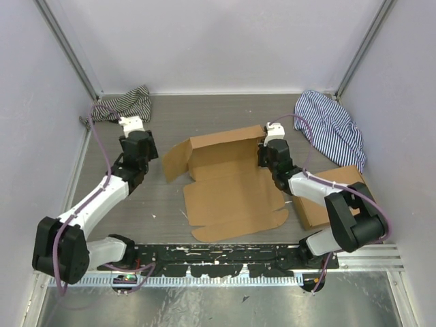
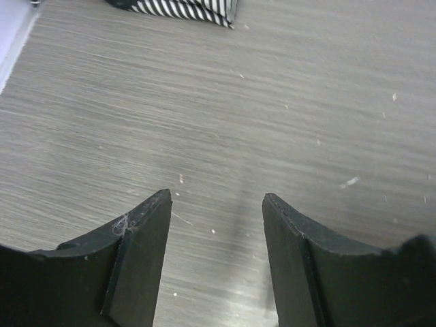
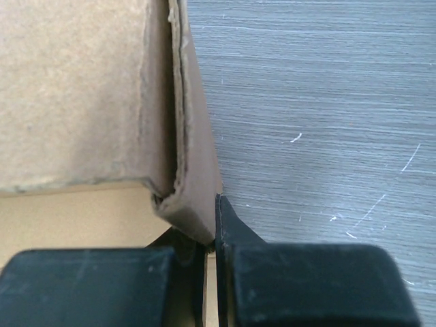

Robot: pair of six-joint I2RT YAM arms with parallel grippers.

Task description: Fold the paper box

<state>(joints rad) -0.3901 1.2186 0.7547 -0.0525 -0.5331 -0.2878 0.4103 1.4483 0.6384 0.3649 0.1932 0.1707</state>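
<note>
Box sits half-open on the tabletop. Right fingers pinch its far-right wall corner, left fingers gape wide left of it. A one-sided pull could tear or skid it.

The left tool hangs over bare grey wood-grain tabletop, its two black fingers rising from the bottom edge with a wide gap between them and nothing held. Small white specks and scratches dot the surface. At the top edge lies the corner of a black-and-white striped cloth, well apart from the fingertips.
</note>
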